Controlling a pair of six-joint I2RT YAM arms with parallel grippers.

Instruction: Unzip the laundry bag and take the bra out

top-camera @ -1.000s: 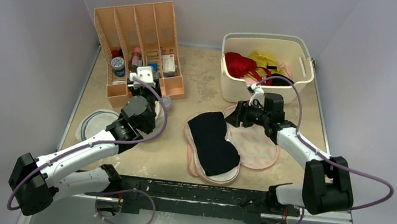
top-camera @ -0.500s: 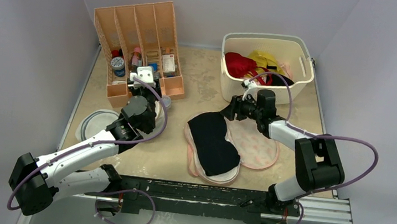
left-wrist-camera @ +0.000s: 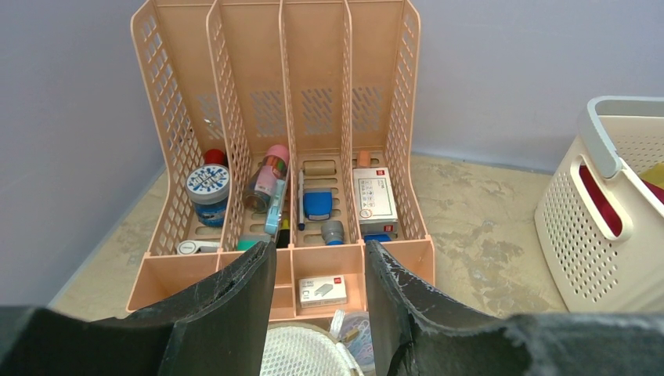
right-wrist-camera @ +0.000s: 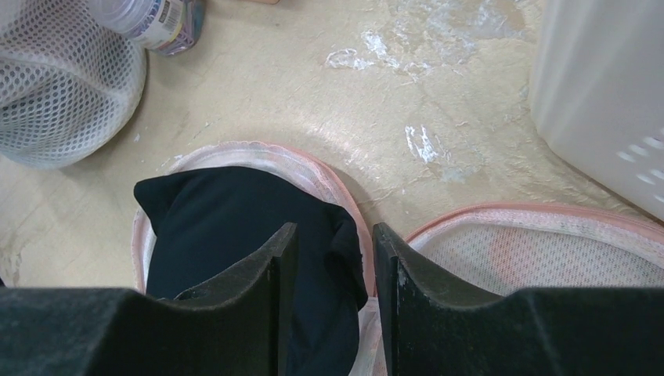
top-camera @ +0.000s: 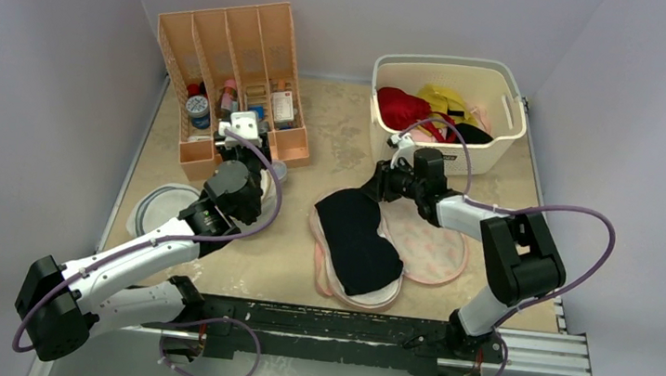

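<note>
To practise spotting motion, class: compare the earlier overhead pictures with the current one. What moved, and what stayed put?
The right claw shifted a little left and down at the far end of the bra; its fingers are open, holding nothing. The left claw, bra, bag and basket stayed put.

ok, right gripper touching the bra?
Cannot tell. Right wrist view shows the open right gripper straddling the bra edge, but neither contact nor gap is plain.

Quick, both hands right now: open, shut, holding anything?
Left hand: open, empty.
Right hand: open, over the edge of the bra, not gripping it.
</note>
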